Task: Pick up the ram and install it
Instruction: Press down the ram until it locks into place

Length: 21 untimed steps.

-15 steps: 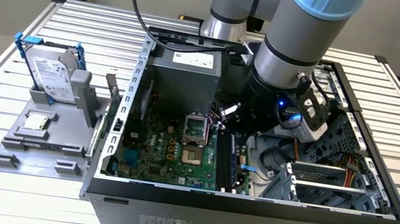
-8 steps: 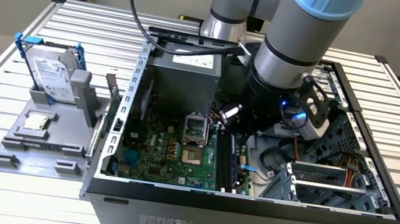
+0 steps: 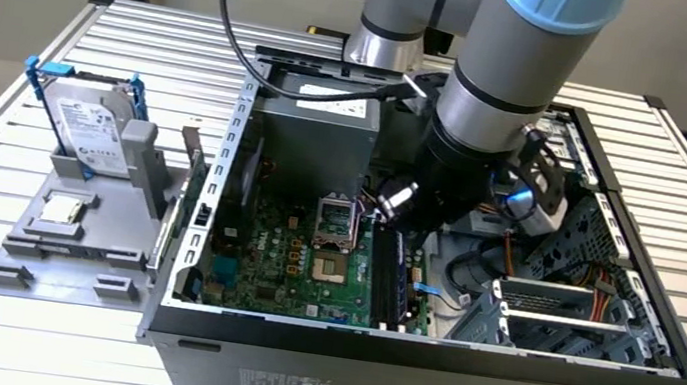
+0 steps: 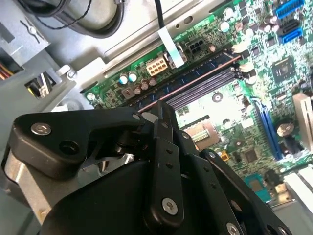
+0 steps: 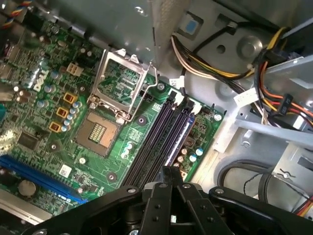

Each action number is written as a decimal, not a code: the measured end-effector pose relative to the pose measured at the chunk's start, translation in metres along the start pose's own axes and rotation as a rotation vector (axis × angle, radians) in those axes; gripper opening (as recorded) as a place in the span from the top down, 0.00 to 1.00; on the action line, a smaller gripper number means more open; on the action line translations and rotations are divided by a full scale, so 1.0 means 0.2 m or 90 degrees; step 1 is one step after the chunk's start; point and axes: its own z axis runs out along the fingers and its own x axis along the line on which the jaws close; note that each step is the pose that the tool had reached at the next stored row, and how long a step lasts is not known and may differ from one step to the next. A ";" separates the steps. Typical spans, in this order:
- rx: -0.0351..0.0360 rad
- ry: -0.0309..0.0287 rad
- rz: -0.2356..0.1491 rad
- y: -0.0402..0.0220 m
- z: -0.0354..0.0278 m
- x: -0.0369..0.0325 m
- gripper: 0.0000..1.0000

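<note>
While the black jointed tool (image 5: 171, 171) hangs clenched and empty above the dark memory slots (image 5: 155, 142), the ram lies just under it.
The long green ram stick with its bluish edge (image 5: 179, 136) seems to be set in the slot farthest to the exterior view's right, beyond the open silver processor socket (image 5: 124, 85). Seating it well calls for straight, even downward pressure until the white end latches (image 5: 196, 105) close.

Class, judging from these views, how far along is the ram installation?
Done: the ram appears to stand in a memory slot on the motherboard. In hand: the tool sits right over that slot. Left: whether it is fully seated and latched cannot be told.
</note>
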 end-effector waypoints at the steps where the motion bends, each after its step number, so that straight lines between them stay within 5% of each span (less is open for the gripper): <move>1: 0.0001 0.0001 -0.008 0.000 0.000 0.000 1.00; 21: 0.0022 0.0024 -0.199 0.000 0.000 0.000 1.00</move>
